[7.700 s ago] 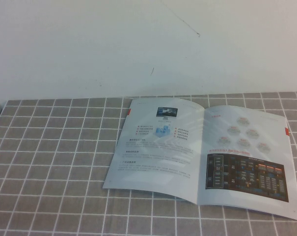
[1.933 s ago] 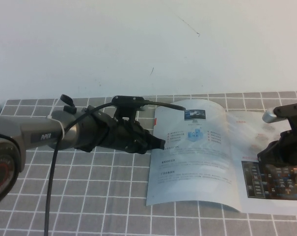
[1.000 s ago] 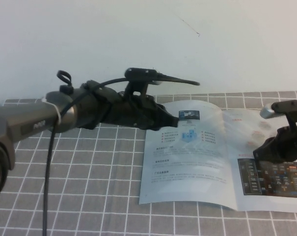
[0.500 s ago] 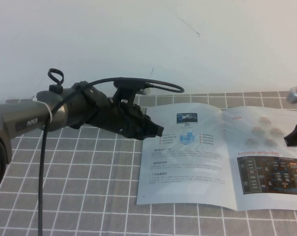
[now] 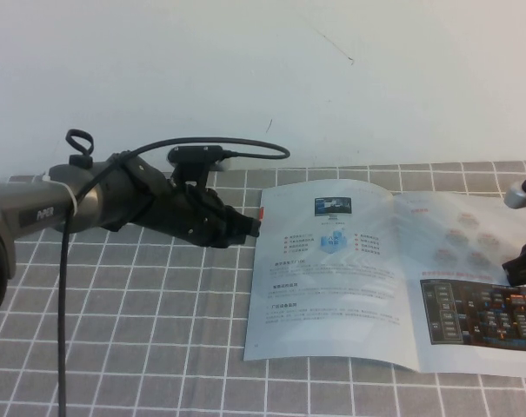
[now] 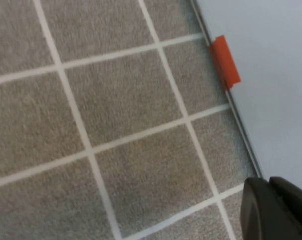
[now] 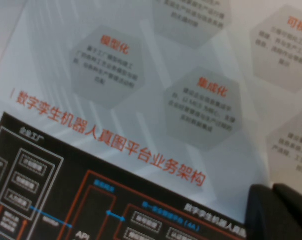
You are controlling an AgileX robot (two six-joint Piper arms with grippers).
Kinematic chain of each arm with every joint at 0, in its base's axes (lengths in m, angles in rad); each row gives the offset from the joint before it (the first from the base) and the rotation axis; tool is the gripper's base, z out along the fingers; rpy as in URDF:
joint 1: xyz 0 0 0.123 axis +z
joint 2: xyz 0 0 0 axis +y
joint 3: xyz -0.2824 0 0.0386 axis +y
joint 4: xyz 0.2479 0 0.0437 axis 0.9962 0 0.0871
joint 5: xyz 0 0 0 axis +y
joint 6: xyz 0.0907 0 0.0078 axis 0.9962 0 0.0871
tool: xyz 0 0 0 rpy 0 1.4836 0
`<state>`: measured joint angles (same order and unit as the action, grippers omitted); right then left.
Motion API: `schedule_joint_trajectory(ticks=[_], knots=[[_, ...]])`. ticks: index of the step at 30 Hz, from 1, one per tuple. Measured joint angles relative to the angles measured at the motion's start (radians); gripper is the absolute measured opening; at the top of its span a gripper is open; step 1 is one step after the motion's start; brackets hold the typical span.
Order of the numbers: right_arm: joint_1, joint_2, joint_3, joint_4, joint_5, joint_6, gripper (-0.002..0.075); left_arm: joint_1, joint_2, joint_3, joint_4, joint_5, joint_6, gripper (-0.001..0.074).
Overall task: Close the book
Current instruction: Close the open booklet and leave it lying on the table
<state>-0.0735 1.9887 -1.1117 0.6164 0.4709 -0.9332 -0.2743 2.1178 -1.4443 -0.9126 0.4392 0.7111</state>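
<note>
Plainly, the job has hardly begun. The book [image 5: 393,278] lies wide open and face up on the right half of the table, reaching toward the right edge. Both pages are flat apart from a slight swell near the fold, and we see no page lifted or turned.

The left gripper [image 5: 248,228] comes in from the table's left side. It hovers low over the cloth [image 5: 115,304], just beside the book's left edge and close to the small orange tab [image 5: 262,213] that sticks out there. Its wrist camera shows the fingertips [image 6: 255,210] pressed together with only a seam between them, holding nothing.

The right gripper [image 5: 522,261] sits at the table's right edge, above the right page near the dark diagram. Its tips [image 7: 258,215] also look drawn together and empty. We cannot tell whether it touches the paper.

What is left, as we judge it, is the whole move: getting under one cover edge, swinging that half over the fold, and pressing it down.

The surface is a grey cloth with a white grid, soft and slightly wrinkled, so a thin page edge may be hard to catch. A plain pale wall [image 5: 245,69] with a few faint scuffs stands along the far edge. A black cable [image 5: 245,143] loops above the left arm.
</note>
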Motion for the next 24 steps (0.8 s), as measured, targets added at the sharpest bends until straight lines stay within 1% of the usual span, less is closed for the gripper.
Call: schedule_joint_trajectory(ticks=[4,13,21,24], knots=[[-0.002,0.002,-0.004,0.000,0.009,0.002,-0.0001,-0.004,0.023,0.000,-0.004,0.012,-0.025,-0.0004],[-0.007,0.004,-0.004,0.000,0.016,0.022,-0.0001,-0.022,0.059,-0.009,-0.090,0.032,-0.033,-0.0004],[-0.007,0.004,-0.006,0.000,0.019,0.029,-0.0001,-0.085,0.070,-0.010,-0.182,0.037,-0.019,-0.0004],[-0.007,0.004,-0.006,0.000,0.019,0.029,-0.0001,-0.101,0.072,-0.010,-0.242,0.044,0.012,-0.0004]])
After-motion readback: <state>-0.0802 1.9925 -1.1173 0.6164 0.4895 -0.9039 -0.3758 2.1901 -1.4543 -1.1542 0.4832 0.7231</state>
